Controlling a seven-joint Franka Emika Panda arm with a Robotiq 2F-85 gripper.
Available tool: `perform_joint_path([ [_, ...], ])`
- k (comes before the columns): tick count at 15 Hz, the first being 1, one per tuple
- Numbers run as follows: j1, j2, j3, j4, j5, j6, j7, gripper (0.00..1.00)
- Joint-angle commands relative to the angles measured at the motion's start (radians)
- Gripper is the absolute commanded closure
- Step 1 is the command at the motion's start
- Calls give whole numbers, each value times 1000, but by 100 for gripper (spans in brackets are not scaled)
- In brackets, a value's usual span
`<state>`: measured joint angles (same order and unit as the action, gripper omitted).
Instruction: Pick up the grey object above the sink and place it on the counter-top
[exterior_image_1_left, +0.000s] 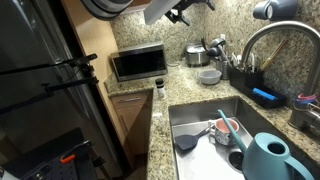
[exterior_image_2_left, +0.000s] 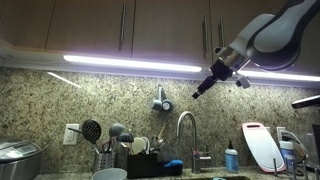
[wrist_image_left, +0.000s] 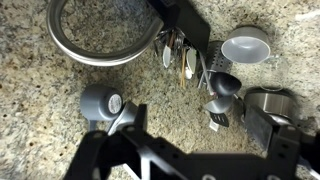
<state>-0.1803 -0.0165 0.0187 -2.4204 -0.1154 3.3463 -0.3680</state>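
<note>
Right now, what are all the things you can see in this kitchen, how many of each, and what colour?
grey object: one, dark grey, on the speckled wall above the faucet
sink: one, steel, set into the counter-top, dishes inside
counter-top: one, speckled brown
faucet: one, shiny chrome, curved, behind the sink
microwave: one, silver and black, in the counter corner
bowl: one, pale grey, on the counter-top
watering can: one, teal, at the sink
sponge: one, blue, near the faucet
cutting board: one, white with a red edge, against the wall
utensils: several, dark, standing in a holder
arm: one, pale grey, up high
hand: one, black, open and empty, in the air
</note>
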Motion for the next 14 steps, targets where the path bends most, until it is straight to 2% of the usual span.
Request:
perform_joint_path([
  [1,-14,98,-9,37,27,99,-47,0],
  [3,3,174,-31,63,55,164,-76,0],
  [5,24,212,-45,135,89,120,-102,0],
  [9,80,310,-97,250,142,118,-136,0],
  [14,219,445,-230,436,236,117,-157,0],
])
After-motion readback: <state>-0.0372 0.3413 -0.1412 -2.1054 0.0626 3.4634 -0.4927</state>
